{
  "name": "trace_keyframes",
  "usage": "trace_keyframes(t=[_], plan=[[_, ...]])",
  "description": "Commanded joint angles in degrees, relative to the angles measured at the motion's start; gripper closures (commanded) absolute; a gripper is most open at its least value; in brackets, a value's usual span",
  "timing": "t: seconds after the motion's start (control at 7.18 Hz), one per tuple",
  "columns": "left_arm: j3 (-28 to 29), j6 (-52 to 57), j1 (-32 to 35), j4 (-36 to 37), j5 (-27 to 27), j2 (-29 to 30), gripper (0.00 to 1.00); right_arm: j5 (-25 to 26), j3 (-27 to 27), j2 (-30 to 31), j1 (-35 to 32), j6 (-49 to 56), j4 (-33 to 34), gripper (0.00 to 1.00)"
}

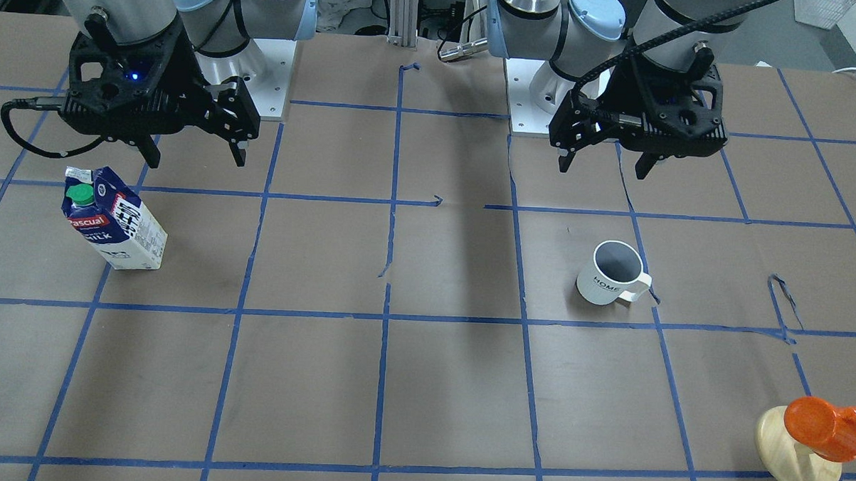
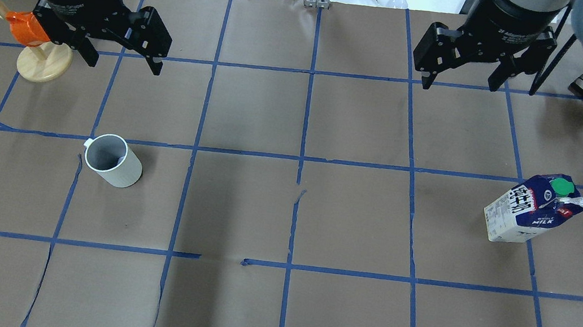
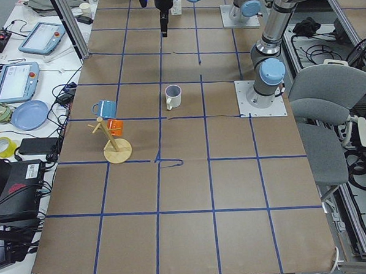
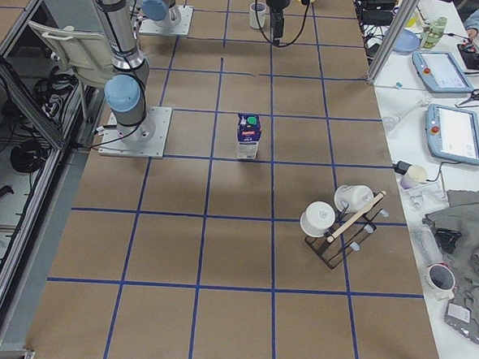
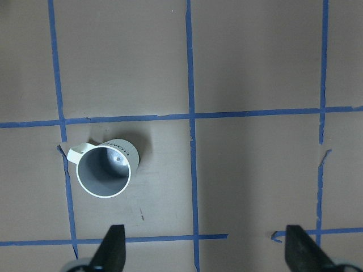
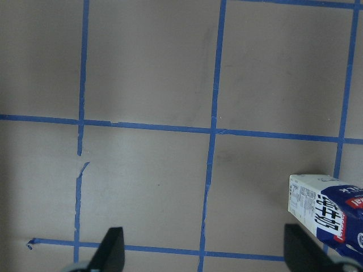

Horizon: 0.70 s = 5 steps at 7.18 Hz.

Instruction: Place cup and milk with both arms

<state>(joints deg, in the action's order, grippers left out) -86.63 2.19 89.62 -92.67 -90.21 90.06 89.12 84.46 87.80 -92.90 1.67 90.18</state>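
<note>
You could read most of the print on the milk [image 1: 115,219]: a red "Pascual" label, "MILK" in white under it, and a green round cap on the gable. The fine print and black block on its white side were too small to make out. The cup [image 1: 610,273] showed "HOME" in small black letters in the front-facing view. In the overhead view that lettering faced away and you saw only the grey inside, the handle and the plain white outer wall.

The right wrist camera cut the carton off at the frame's right edge, so you got parts of two side panels there. In the overhead view the orange object [image 2: 25,28] on its wooden stand [image 2: 44,65] was partly hidden behind your left gripper [image 1: 603,170]. The white lettering on the right wrist was not clear enough to trust.

Both arms hung above the table [image 1: 451,398] with their grippers pointing straight down. The left gripper's jaws stood wide apart with nothing between them, well above the cup. The right gripper [image 1: 196,163] was spread the same way and held nothing, clear of the milk.

The milk stood upright on the robot's right side of the table. The cup stood mouth up on the left side, its handle beside a line of blue tape [image 1: 644,255].
</note>
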Motion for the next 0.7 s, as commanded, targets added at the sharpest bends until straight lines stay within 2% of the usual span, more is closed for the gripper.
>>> trace_keyframes(t=[0.0,0.56], plan=[[-0.1,0.0,-0.1,-0.7,-0.1,-0.1,0.0,0.0,0.0,0.0,0.0,0.0,-0.1,0.0],[-0.6,0.0,-0.2,-0.8,-0.3,0.4,0.0,0.0,0.0,0.0,0.0,0.0,-0.1,0.0]])
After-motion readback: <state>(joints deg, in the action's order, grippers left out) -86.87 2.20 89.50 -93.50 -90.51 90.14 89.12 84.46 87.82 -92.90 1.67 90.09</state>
